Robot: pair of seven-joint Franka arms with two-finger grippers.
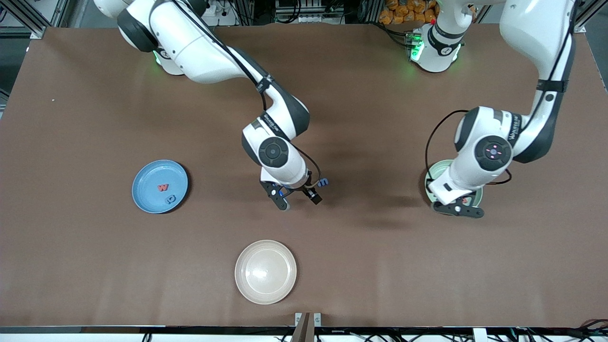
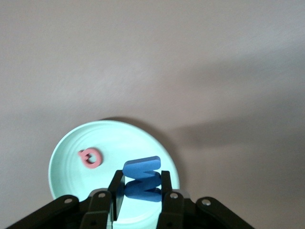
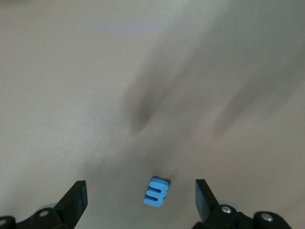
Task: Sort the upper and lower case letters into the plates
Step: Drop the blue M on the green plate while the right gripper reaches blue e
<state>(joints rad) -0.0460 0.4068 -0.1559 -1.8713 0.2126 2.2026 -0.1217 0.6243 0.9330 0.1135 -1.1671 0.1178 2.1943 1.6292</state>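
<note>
Release is the step in hand: the left gripper (image 2: 140, 191) hangs over the mint green plate (image 2: 71, 148), jaws clamped on a blue letter (image 2: 141, 179), and should let go beside the pink letter (image 2: 89, 158), not onto it. The right gripper (image 3: 140, 200), jaws wide, hovers over a small blue letter (image 3: 156, 192) on the tabletop (image 1: 356, 266), mid-table between that plate and the sky blue plate (image 1: 145, 190).

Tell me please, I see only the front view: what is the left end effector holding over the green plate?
Observer: The left end effector is shut on a blue foam letter, above the mint green plate.
Operator: Is the plate empty? The arm hides it.
Observer: No, a small pink letter lies in it.
Operator: And under the right end effector?
Observer: The right end effector is open above a blue letter m lying on the table.
</note>
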